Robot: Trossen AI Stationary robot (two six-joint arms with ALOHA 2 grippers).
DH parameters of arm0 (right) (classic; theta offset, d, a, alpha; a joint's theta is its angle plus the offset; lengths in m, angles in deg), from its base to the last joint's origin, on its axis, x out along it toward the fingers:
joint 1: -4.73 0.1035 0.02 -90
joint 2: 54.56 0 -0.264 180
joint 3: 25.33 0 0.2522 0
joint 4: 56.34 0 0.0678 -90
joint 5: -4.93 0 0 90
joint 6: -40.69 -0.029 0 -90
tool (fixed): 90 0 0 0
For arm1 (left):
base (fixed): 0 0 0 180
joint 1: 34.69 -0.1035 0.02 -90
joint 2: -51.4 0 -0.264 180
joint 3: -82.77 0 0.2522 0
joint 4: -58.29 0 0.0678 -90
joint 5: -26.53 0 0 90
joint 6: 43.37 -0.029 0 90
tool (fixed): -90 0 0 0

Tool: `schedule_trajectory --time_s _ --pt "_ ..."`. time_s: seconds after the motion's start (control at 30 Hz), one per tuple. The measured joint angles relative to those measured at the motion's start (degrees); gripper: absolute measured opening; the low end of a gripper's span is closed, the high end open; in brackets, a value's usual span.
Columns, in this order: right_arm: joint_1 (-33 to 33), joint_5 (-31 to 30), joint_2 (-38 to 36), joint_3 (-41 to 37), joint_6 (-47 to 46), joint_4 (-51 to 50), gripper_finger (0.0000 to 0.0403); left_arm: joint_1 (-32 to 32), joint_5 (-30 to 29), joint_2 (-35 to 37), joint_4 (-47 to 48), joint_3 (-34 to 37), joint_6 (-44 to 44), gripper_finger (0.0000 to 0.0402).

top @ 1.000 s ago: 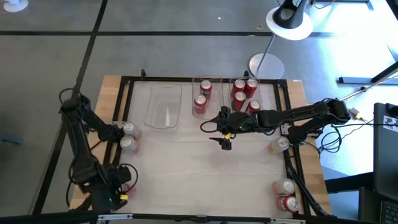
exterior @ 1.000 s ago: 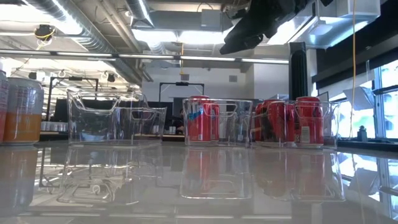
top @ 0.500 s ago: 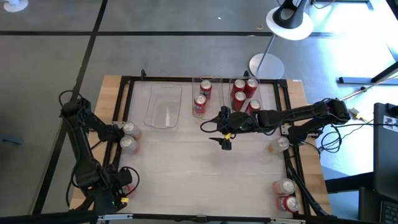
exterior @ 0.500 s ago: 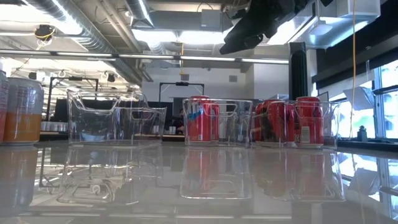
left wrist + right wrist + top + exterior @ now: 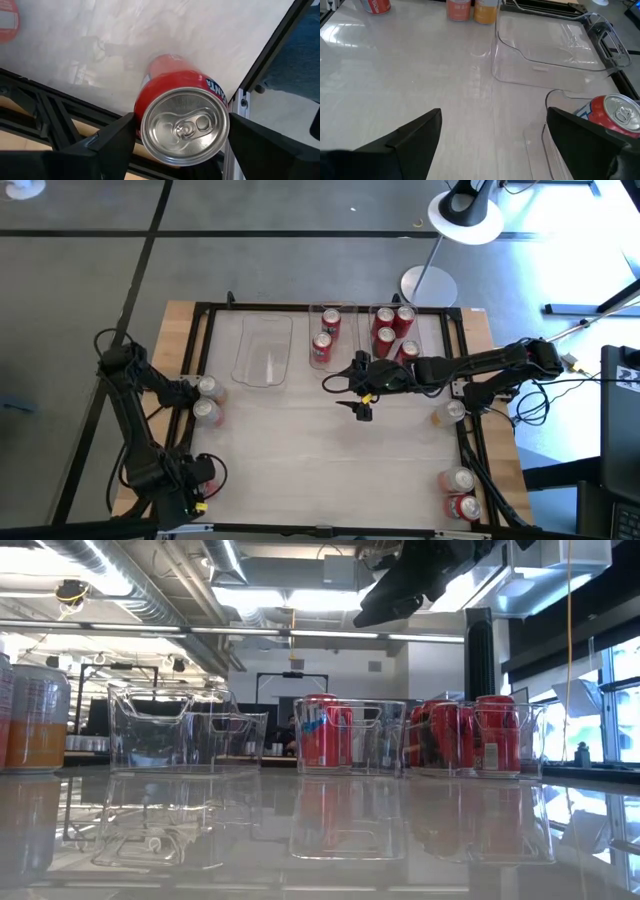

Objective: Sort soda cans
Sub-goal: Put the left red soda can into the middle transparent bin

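Observation:
A red soda can (image 5: 182,125) stands upright at the table's near left corner (image 5: 205,478). My left gripper (image 5: 181,142) points down over it, open, with one finger on each side of the can's top; I cannot tell whether they touch it. My right gripper (image 5: 360,392) hangs open over the table's middle, before the bins, holding nothing (image 5: 492,145). Two red cans stand in the middle clear bin (image 5: 325,335), and several stand in the right bin (image 5: 392,330). The left clear bin (image 5: 262,350) is empty.
Two pale cans (image 5: 206,400) stand at the table's left edge and show in the low view (image 5: 35,715). One can (image 5: 452,412) is at the right edge, and two red cans (image 5: 460,492) are at the near right. A black frame (image 5: 200,360) rims the table.
My left gripper has sunk toward the red can at the near left corner, and its wrist has rolled a little. The can has stayed where it was.

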State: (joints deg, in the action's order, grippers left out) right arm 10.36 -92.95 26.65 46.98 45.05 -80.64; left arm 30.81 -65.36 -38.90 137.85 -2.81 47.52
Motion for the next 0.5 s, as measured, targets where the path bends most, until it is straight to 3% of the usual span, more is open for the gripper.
schedule_trajectory --time_s 0.5 --pt "0.0 0.0 0.0 0.0 0.0 0.0 0.0358 0.0 -1.0 0.5 -0.2 0.1 -4.0 0.0290"
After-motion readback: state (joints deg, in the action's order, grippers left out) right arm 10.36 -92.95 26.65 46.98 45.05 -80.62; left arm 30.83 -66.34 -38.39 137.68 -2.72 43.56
